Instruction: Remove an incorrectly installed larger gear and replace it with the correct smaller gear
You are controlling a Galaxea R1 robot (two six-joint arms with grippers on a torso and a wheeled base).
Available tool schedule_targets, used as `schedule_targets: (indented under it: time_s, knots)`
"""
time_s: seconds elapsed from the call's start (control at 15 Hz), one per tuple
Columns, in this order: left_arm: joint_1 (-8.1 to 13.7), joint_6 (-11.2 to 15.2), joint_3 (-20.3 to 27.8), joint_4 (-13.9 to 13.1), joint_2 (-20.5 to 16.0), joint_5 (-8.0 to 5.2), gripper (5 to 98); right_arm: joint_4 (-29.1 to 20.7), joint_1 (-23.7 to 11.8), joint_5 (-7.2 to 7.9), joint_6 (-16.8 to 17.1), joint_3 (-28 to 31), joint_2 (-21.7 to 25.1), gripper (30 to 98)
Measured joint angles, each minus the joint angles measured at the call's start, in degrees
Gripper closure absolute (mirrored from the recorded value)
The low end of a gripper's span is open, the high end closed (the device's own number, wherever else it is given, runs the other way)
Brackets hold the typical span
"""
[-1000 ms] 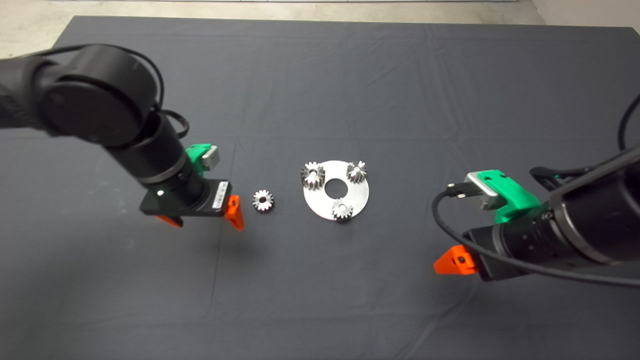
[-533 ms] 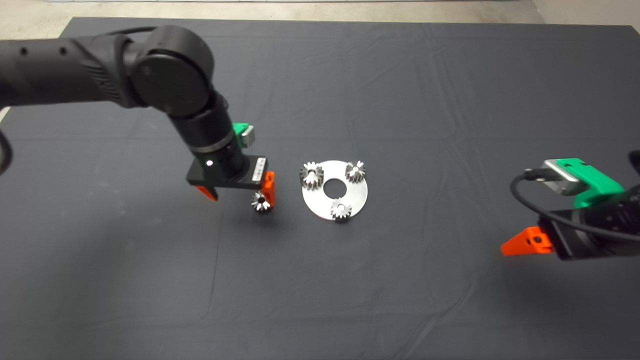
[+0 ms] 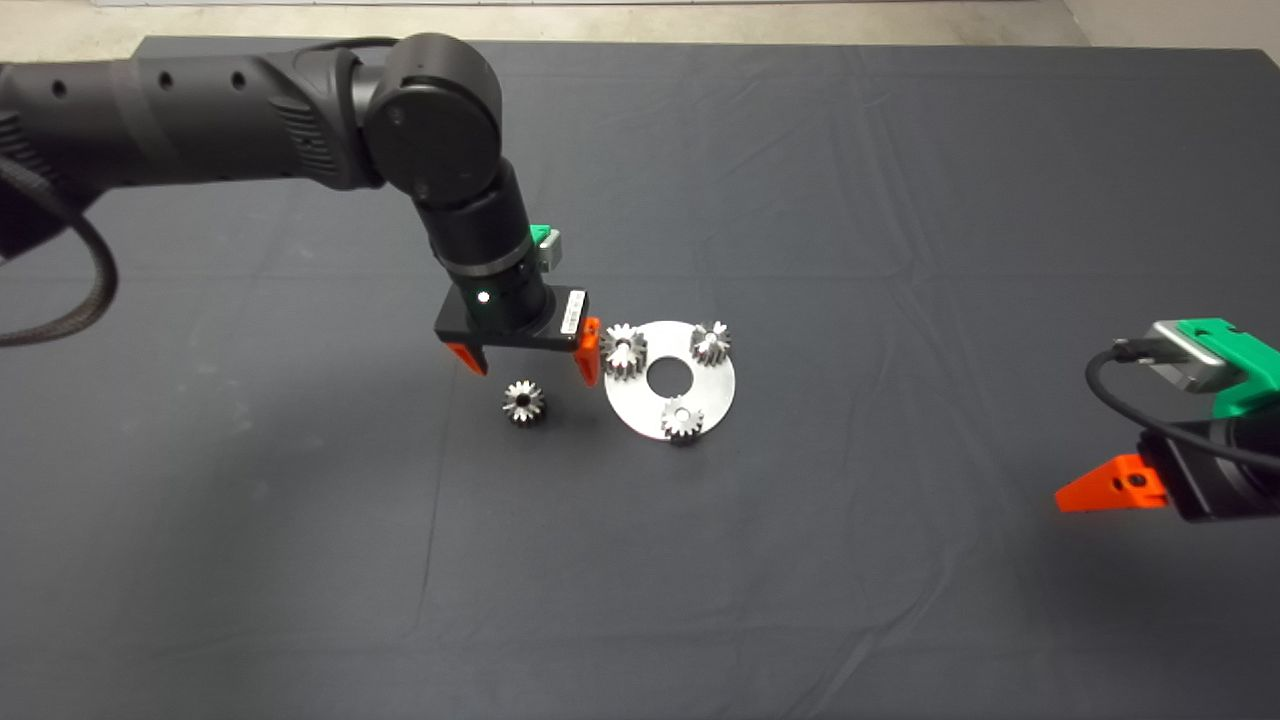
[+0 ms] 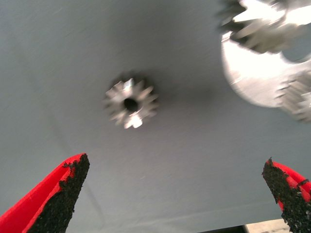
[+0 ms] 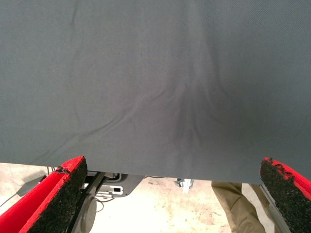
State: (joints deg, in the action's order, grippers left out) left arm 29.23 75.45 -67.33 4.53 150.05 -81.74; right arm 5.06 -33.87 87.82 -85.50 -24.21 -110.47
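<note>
The left end effector (image 3: 531, 366) hovers spread wide, empty, the smaller gear (image 3: 523, 401) lying loose just below it, the larger gear (image 3: 624, 351) beside its finger.

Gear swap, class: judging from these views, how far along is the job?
Nothing looks done: the larger gear is on the plate with two others. In hand: the left gripper, jaws open, hovers between it and the loose smaller gear on the mat. The right gripper waits aside. Removal and replacement remain.
</note>
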Motion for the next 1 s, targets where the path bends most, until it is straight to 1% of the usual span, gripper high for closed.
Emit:
schedule_targets:
  time_s: [0.07, 0.2, 0.33, 0.47, 0.53, 0.6, 0.67, 0.8, 0.93, 1.0]
  knots:
    - [0.00, -0.81, -1.13, 0.00, 0.58, 0.91, 11.6, 0.00, 0.00, 0.00, 0.12, -0.02, 0.09, 34.5]
    - [0.00, -1.37, -2.94, 0.01, 1.74, 1.70, 11.5, 0.00, 0.00, -0.06, 0.28, -0.02, 0.79, 34.5]
    - [0.00, -2.24, -3.75, 0.31, 3.01, 3.18, 11.5, 0.00, -0.01, 0.02, 0.43, 0.01, 0.99, 34.5]
    - [0.00, -2.55, -4.02, 1.96, 3.61, 5.44, 11.5, 0.00, -0.01, 0.00, 0.61, 0.01, 1.01, 34.5]
    - [0.00, -2.87, -5.06, 2.30, 3.61, 6.52, 11.5, 0.00, 0.00, 0.00, 0.63, 0.01, 1.02, 34.5]
    - [0.00, -3.86, -6.61, 2.77, 3.61, 7.45, 11.5, -0.02, -0.01, 0.00, 0.63, 0.01, 1.01, 34.5]
    - [0.00, -4.35, -7.85, 3.31, 3.75, 8.23, 11.6, -0.01, 0.00, 0.00, 0.63, 0.01, 1.02, 34.5]
    - [-0.16, -4.78, -9.15, 4.78, 4.58, 8.89, 11.5, -0.02, -0.01, 0.00, 0.65, 0.01, 0.96, 34.5]
    - [-1.29, -5.07, -10.20, 6.10, 6.49, 9.22, 11.5, -0.02, -0.01, 0.00, 0.65, 0.01, 0.99, 34.5]
    - [-2.00, -5.48, -11.11, 6.32, 7.66, 9.37, 11.5, -0.02, -0.01, 0.02, 0.65, 0.04, 1.01, 34.5]
